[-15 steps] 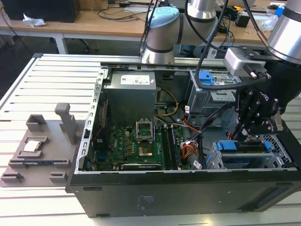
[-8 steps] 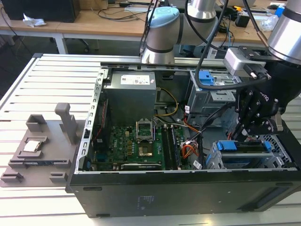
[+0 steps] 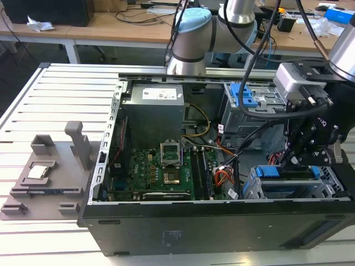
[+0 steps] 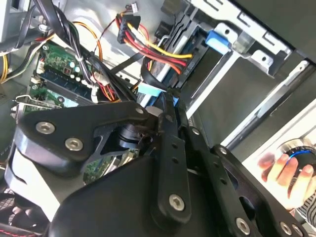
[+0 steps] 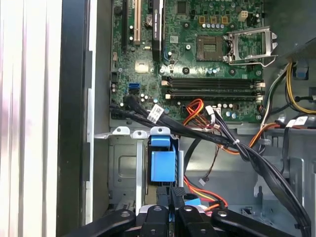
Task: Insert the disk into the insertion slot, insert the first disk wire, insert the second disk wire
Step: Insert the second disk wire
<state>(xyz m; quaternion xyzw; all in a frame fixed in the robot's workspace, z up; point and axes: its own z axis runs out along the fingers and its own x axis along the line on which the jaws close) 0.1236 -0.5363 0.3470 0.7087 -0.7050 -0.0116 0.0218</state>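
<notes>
The disk [image 3: 275,172] lies inside the insertion slot [image 3: 254,189], a low silver perforated cage at the case's front corner on the exterior view's right. Its blue caddy end [image 5: 162,165] faces the motherboard. My black gripper [image 3: 299,162] hangs right above the cage. In both wrist views its fingers [image 5: 163,199] are pressed together at the disk's end, pinching the light-blue connector [image 4: 150,91] of a flat black disk wire. A second wire with red, yellow and black strands ends in a loose black plug [image 4: 129,25] beside the cage.
A bundle of black cables [image 5: 197,134] crosses between motherboard [image 3: 161,169] and cage. The taller grey cage with blue latch [image 3: 244,95] stands behind. A grey fixture [image 3: 47,172] sits on the slatted table. A person's hand [image 4: 282,169] rests on a device outside the case.
</notes>
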